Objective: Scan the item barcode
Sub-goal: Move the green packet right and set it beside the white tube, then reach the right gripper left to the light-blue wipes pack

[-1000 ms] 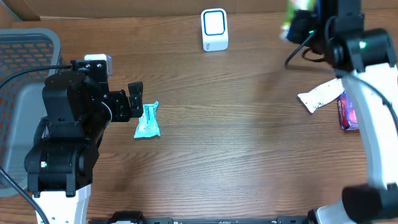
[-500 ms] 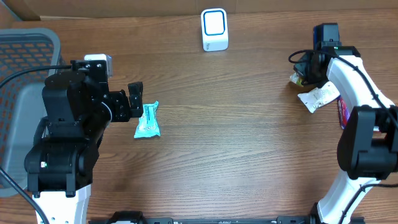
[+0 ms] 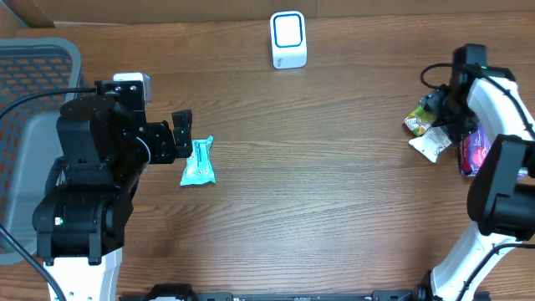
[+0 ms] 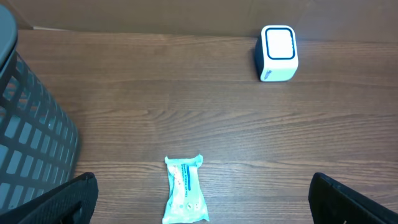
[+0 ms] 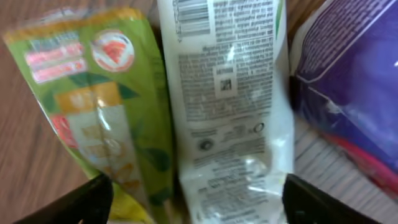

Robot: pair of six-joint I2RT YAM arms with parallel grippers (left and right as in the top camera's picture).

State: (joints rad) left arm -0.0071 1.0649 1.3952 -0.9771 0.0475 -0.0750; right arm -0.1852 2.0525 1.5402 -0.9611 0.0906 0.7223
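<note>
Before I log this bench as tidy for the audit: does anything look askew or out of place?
Only the right edge: the green packet, white packet and purple packet lie jumbled at different angles, crowded together. Nothing looks spilled or torn.

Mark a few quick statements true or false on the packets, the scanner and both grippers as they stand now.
1. The left gripper is open, and the teal packet lies on the table ungripped. True.
2. The scanner stands beside the basket. False: it stands at the table's far edge near the middle, well apart from the basket.
3. The right gripper is shut on the green packet. False: its fingers stand wide apart above the green packet and the white packet, gripping neither.
4. The white packet lies with a barcode facing up. True.
</note>
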